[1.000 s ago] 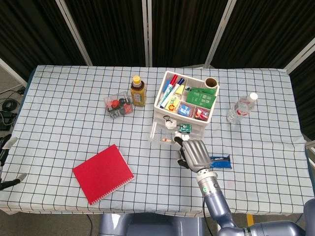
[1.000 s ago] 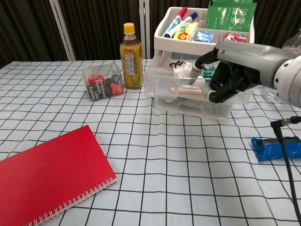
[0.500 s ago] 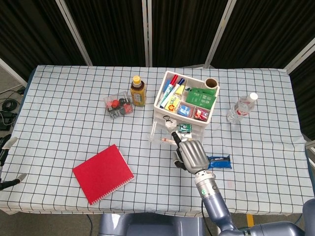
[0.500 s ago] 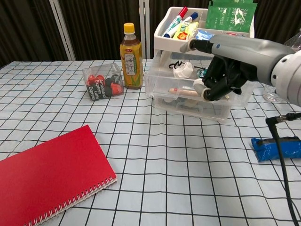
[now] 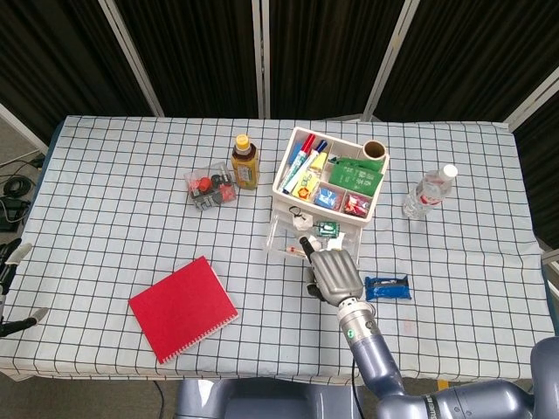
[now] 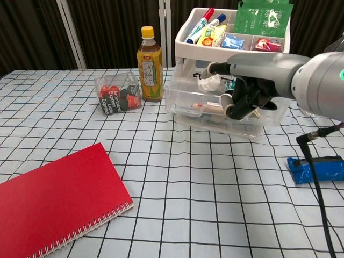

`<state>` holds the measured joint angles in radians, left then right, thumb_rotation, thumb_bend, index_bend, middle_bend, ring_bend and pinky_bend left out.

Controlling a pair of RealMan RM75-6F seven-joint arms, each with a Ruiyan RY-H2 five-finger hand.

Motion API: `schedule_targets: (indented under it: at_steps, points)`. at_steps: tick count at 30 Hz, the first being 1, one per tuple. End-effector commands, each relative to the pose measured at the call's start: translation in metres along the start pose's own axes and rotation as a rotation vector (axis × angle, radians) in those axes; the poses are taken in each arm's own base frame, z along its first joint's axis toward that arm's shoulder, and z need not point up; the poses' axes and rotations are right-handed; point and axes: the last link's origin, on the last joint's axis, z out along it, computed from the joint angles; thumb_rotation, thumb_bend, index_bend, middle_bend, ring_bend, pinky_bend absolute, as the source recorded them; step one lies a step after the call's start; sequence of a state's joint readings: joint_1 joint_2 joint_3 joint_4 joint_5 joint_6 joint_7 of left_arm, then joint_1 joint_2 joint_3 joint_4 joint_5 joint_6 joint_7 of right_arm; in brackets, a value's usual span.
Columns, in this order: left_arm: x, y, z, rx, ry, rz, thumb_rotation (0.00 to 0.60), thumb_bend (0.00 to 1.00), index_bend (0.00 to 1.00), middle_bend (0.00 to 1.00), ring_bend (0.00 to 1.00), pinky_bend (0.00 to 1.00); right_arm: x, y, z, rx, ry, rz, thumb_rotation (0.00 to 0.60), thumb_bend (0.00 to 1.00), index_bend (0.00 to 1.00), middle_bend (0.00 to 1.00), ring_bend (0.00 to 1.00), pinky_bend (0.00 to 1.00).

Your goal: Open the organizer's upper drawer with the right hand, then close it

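The white organizer (image 5: 330,175) (image 6: 231,32) stands right of the table's centre, its top tray full of markers and packets. Its clear upper drawer (image 5: 284,237) (image 6: 188,99) is pulled out toward me and holds small items. My right hand (image 5: 333,272) (image 6: 252,88) is at the drawer's front right part. Its thumb reaches over the drawer and its fingers curl against the front wall, gripping it. The hand hides part of the drawer front. My left hand shows only at the far left edge of the head view.
A tea bottle (image 5: 244,162) (image 6: 149,64) and a clear box of small parts (image 5: 211,187) (image 6: 117,93) stand left of the organizer. A red notebook (image 5: 182,308) lies front left, a blue packet (image 5: 387,287) and a water bottle (image 5: 428,194) to the right.
My right hand has stayed at the drawer front, and its thumb still reaches over the drawer. The drawer stays pulled out.
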<state>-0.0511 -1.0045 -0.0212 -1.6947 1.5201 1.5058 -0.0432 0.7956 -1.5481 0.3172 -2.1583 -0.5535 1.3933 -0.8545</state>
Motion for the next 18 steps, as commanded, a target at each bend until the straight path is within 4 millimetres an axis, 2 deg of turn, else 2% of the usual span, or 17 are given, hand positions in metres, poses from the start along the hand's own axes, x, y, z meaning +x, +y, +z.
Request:
schedule_targets:
  at_steps: [1,11,18]
  points:
    - [0.0,0.0,0.0,0.001,0.0,0.0,0.6,0.15,0.0,0.0,0.0,0.0,0.006,-0.005,0.004,-0.005,0.011,-0.01,0.6,0.71,0.0,1.0,1.0,0.84]
    - [0.0,-0.002,0.001,0.005,-0.003,-0.002,0.6,0.15,0.0,0.0,0.0,0.0,0.025,-0.012,0.015,-0.031,0.077,-0.032,0.6,0.72,0.0,1.0,1.0,0.84]
    - [0.0,-0.003,0.002,0.008,-0.005,-0.002,0.6,0.15,0.0,0.0,0.0,0.0,0.034,-0.017,0.018,-0.057,0.087,-0.093,0.6,0.75,0.07,1.0,1.0,0.85]
